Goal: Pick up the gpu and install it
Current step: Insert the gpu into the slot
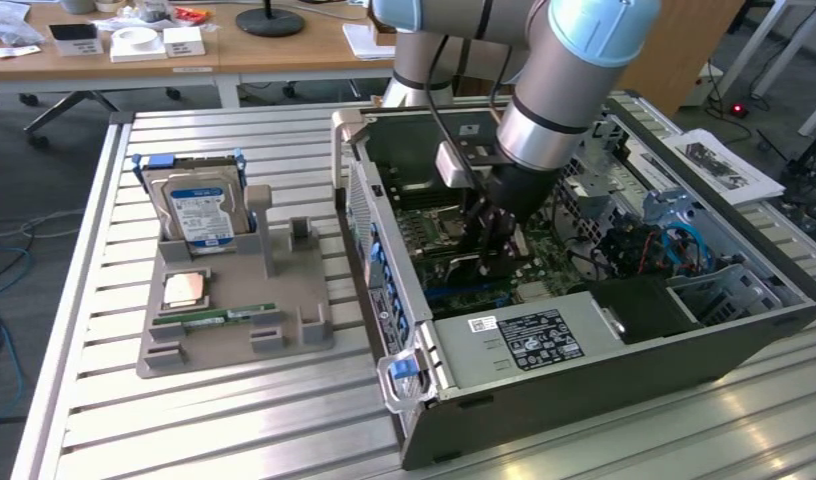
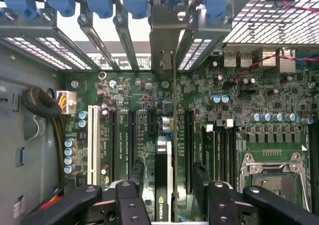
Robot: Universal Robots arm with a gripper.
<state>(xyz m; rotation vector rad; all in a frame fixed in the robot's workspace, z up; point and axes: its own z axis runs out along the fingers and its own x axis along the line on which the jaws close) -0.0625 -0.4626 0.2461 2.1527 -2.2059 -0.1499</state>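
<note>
While the arm point(image 1: 575, 90) is reaching down into the open computer case point(image 1: 582, 400), the tool point(image 1: 495, 235) is hanging low inside it, right over the motherboard point(image 2: 239, 100). From the wrist view the gpu point(image 2: 163, 185) is standing on its edge on that board, running along one of the long expansion slots inside the case, with its silvery bracket point(image 2: 162, 36) lining up in the slotted rear wall of the case. The tool is sitting open around it: its dark fingers point(image 2: 137, 175) are standing one to each side of the card, and a strip of green board is showing between each finger and the card, so nothing is being gripped.

I am judging the job as mostly done. The pick-up is clearly behind us, since the card is inside the case and not on the grey tray point(image 1: 221, 345) that is lying beside the case, on the exterior view's left. That tray is carrying the blue-labelled hard drive point(image 1: 201, 215) and the green memory stick point(image 1: 215, 316), and both are resting well apart from the case on the ribbed surface point(image 1: 181, 430).

What I am not managing to tell is whether the card is pressed fully home in its slot, or whether the bracket is being held fast at the rear wall of the case.
</note>
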